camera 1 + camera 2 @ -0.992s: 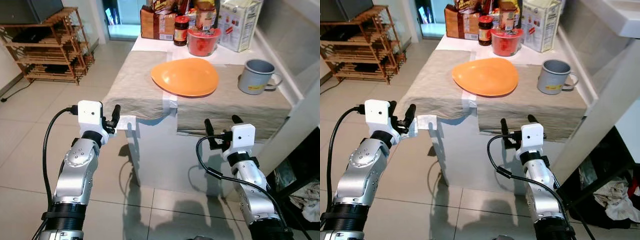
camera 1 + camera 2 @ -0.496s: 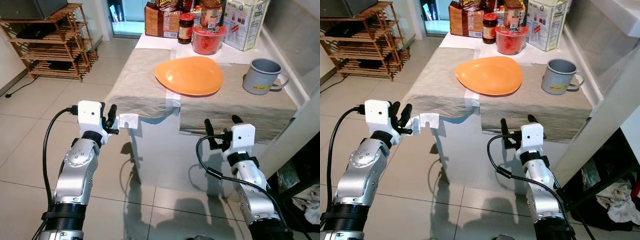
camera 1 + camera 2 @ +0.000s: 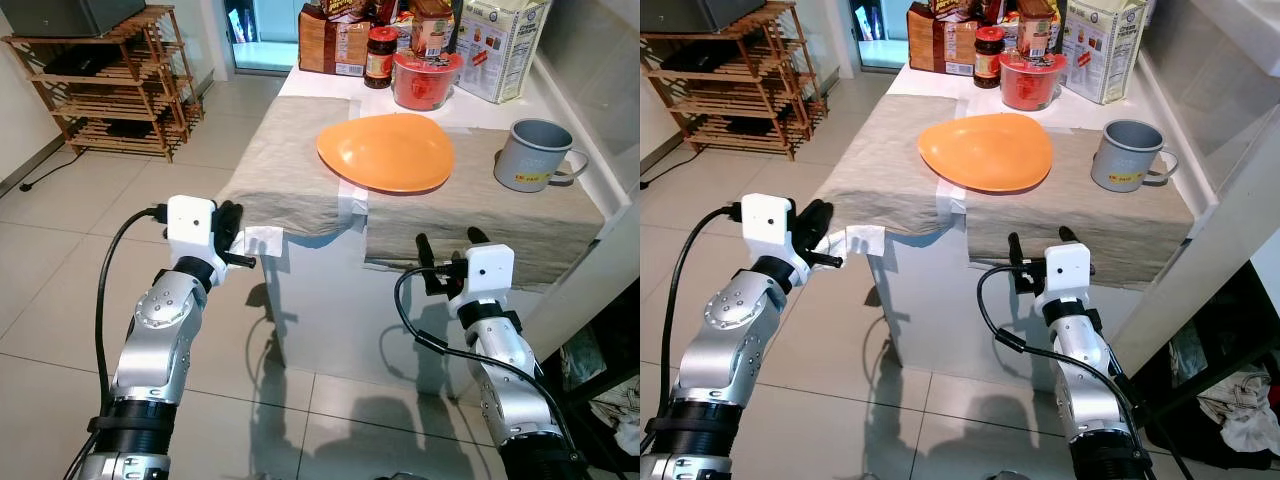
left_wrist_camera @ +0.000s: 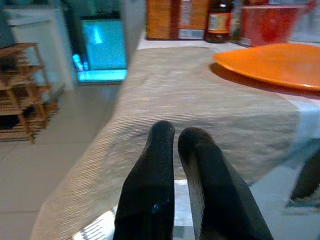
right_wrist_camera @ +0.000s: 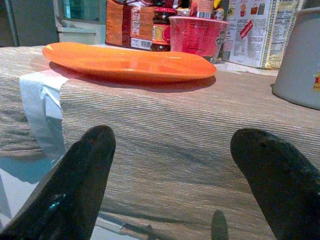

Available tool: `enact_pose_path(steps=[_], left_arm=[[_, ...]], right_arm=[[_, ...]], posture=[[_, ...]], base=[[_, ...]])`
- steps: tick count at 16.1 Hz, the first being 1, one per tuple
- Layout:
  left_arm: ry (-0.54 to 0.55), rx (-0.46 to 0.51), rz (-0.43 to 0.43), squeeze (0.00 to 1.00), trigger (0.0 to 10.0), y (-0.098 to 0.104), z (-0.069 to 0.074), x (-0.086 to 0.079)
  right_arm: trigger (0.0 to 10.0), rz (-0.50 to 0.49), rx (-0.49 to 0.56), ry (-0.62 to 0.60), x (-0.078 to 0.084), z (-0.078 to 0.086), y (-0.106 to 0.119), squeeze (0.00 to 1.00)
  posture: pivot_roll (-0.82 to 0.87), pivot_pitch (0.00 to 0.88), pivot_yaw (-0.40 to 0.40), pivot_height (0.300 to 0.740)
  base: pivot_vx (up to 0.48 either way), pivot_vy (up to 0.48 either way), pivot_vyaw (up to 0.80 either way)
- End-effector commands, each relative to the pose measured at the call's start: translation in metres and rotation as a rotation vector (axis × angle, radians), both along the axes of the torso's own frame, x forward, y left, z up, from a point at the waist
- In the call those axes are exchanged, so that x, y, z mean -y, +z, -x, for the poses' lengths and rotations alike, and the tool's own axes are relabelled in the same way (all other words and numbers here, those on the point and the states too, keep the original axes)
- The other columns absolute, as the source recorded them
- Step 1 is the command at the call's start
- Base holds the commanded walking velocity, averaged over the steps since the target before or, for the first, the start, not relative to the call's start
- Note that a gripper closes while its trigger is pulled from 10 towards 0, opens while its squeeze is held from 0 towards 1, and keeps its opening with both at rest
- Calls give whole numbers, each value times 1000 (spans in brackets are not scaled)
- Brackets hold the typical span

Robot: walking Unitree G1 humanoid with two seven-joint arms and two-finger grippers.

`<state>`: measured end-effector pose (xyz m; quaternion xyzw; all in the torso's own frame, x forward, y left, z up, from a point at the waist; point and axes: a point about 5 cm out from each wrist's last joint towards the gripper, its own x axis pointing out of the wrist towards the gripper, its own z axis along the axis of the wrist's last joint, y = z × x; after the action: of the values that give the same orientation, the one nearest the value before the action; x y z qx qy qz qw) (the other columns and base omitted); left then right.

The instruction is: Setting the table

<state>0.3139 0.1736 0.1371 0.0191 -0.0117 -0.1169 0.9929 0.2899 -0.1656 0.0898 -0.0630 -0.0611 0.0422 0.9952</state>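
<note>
Left eye view: cloth-covered table (image 3: 300,170) on tiled floor (image 3: 60,270).

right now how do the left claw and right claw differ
The left claw has its fingers pressed together, shut, at the cloth's hanging corner beside a white tape tab. The right claw is open, fingers spread wide, in front of the table's near edge and close to the cloth. Both point toward the table holding the orange plate and grey mug.

Bare cloth (image 3: 290,165) left of the orange plate (image 3: 386,152); grey mug (image 3: 530,155) right, jars (image 3: 405,50) crowded behind.
</note>
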Motion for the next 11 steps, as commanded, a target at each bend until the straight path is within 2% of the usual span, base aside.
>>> enact_pose_path(steps=[1, 2, 6, 8, 10, 11], left_arm=[[-40, 6, -20, 0, 0, 6, -6, 0], [-39, 17, -12, 0, 10000, 12, -11, 0], [-77, 71, 91, 0, 10000, 34, -25, 13], [-144, 88, 98, 0, 10000, 39, -29, 26], [-188, 102, 68, 0, 10000, 41, -29, 37], [-211, 97, 91, 0, 10000, 42, -30, 44]], right_arm=[[10000, 22, 23, 6, -1, -2, 6, 0], [10000, 19, 36, 6, -1, -1, 8, 0], [10000, 43, 85, 3, -1, -1, 17, 0], [10000, 38, 89, -9, 1, -2, 18, 0], [10000, 38, 88, -12, 1, -2, 18, 0], [10000, 35, 86, -16, 1, -1, 17, 0]], posture=[[-69, 0, 55, 736], [-71, 0, 58, 736], [-83, 0, 64, 736], [-85, 0, 65, 736], [-85, 0, 66, 736], [-88, 0, 68, 736]], base=[[0, 0, 0], [0, 0, 0], [0, 0, 0], [0, 0, 0], [0, 0, 0], [0, 0, 0]])
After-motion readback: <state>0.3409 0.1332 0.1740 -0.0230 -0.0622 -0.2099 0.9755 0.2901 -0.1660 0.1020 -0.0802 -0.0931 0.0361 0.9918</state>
